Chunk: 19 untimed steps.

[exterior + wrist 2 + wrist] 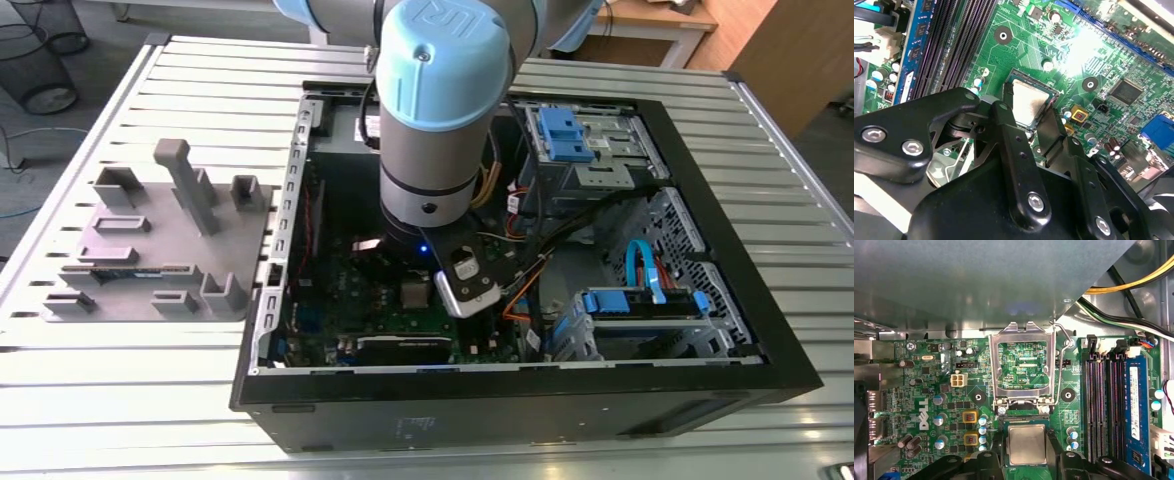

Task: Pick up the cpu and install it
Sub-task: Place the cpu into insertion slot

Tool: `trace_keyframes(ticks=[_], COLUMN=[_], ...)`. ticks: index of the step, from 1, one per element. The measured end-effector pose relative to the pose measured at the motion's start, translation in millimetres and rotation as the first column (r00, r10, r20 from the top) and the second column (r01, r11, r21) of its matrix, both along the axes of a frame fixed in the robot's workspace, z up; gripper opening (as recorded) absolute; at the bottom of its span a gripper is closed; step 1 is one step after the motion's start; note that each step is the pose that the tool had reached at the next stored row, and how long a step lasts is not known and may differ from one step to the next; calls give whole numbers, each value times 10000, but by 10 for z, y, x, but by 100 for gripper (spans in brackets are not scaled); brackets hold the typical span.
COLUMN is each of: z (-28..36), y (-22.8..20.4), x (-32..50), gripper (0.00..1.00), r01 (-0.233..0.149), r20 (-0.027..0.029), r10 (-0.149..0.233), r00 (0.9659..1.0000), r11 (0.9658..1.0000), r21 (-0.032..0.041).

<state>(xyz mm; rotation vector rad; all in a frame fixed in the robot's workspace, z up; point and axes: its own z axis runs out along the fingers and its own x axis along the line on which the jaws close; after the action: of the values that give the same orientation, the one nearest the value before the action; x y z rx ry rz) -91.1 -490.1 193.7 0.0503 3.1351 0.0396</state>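
Note:
The cpu (1026, 444), a small square chip with a silvery top, lies flat between my two black fingers (1053, 442), at the motherboard socket. In the second wrist view the cpu (1029, 102) sits inside the socket's dark border, with a finger (1004, 117) against each side. My gripper (1030, 112) is shut on it. Whether the chip rests fully in the socket or hovers just above it, I cannot tell. In the exterior view my arm (430, 150) reaches straight down into the open computer case (747, 330).
The socket's silver metal frame (1024, 365) is flipped open beside the chip, its lever (1066, 337) raised. Black memory slots (1099, 405) and a blue memory stick (1136, 405) flank the socket. Cables (1134, 285) run nearby. A grey fixture (160, 240) stands on the table at the exterior view's left.

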Motion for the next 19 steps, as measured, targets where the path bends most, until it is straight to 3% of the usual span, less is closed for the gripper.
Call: trace_keyframes(ticks=[8, 19], z=[-18, -34], y=[-1, 0], x=[-5, -4], gripper=[46, 46], r01=[-285, -293], r20=[-2, -1], r10=[285, 293], r00=[9996, 9996], r11=[9996, 9996], r21=[-14, -11])
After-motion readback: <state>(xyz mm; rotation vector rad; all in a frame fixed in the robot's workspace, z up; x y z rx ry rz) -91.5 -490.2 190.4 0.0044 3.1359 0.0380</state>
